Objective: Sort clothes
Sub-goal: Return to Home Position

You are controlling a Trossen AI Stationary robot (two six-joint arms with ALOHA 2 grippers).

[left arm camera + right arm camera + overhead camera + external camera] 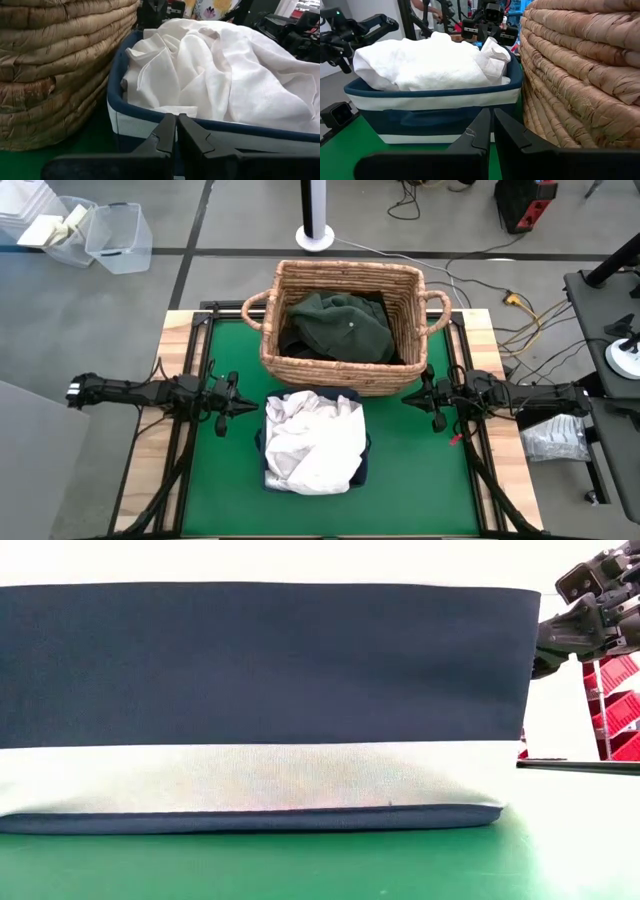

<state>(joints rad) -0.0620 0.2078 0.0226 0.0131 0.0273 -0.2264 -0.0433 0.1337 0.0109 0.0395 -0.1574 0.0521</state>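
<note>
Navy blue fabric bin (260, 660) is full of white clothes (315, 442); your left gripper (250, 408) and right gripper (406, 398) sit either side, fingers (167, 132) closed, empty.

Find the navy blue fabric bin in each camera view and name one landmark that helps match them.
High view: the navy blue bin sits lower centre, heaped with white clothes.
Low view: the bin fills most of the picture.
Left wrist view: bin centre and right.
Right wrist view: bin left and centre.
Landmark: the wicker basket beside it, in all but the low view.
</note>
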